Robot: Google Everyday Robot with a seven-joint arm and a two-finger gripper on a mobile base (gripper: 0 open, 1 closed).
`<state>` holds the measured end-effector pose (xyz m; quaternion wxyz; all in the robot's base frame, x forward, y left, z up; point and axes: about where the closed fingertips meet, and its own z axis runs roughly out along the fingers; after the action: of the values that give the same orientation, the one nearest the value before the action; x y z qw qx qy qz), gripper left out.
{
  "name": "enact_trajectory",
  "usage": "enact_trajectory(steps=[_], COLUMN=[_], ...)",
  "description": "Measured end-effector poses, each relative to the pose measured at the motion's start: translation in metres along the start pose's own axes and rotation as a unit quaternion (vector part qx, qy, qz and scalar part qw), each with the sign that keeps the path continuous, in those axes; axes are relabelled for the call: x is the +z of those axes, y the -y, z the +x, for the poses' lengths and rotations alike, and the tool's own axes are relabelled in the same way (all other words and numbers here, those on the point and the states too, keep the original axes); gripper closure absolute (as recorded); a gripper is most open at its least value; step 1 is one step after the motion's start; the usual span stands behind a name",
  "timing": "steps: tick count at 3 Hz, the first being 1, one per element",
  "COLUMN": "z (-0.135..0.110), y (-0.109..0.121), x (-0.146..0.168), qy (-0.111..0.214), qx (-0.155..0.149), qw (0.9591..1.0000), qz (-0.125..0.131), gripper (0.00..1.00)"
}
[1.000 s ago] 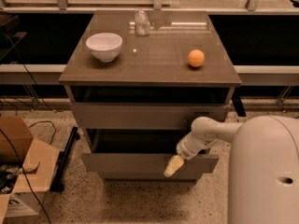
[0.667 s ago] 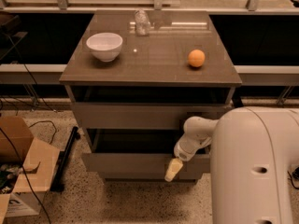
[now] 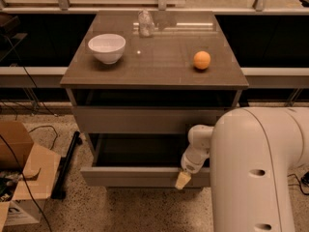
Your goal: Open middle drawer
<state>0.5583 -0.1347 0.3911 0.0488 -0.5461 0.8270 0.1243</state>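
Sitting at lower left is a cardboard box (image 3: 14,144). A white bowl (image 3: 107,47) rests on the cabinet top (image 3: 154,69). The middle drawer (image 3: 135,176) stands pulled out at lower centre, with the gripper (image 3: 183,179) at its front edge; whether it grips, I cannot tell. An orange (image 3: 202,60) sits upper right.

Showing bulky white arm shell (image 3: 270,139) with dark round holes (image 3: 257,172), lower right, ending in tan-tipped gripper (image 3: 183,180), lower centre

The end effector (image 3: 184,179) is at the right part of the open middle drawer (image 3: 130,176) front, beneath a bench (image 3: 159,65) carrying a white bowl (image 3: 106,47) at left and an orange (image 3: 202,60) at right.
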Motion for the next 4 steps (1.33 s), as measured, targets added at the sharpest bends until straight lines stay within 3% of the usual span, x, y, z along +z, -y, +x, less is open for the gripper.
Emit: enact_trajectory(steps=[1, 2, 3, 4], z=[0.016, 0.016, 0.018, 0.031], y=[-0.04, -0.04, -0.044, -0.076], x=[-0.003, -0.003, -0.002, 0.008], qy=[-0.006, -0.006, -0.004, 0.008], qx=[-0.005, -0.005, -0.001, 0.027], qw=[0.9999, 0.9999, 0.9999, 0.9991], qz=[-0.014, -0.014, -0.015, -0.03], gripper=[0.65, 0.51, 0.19, 0.0])
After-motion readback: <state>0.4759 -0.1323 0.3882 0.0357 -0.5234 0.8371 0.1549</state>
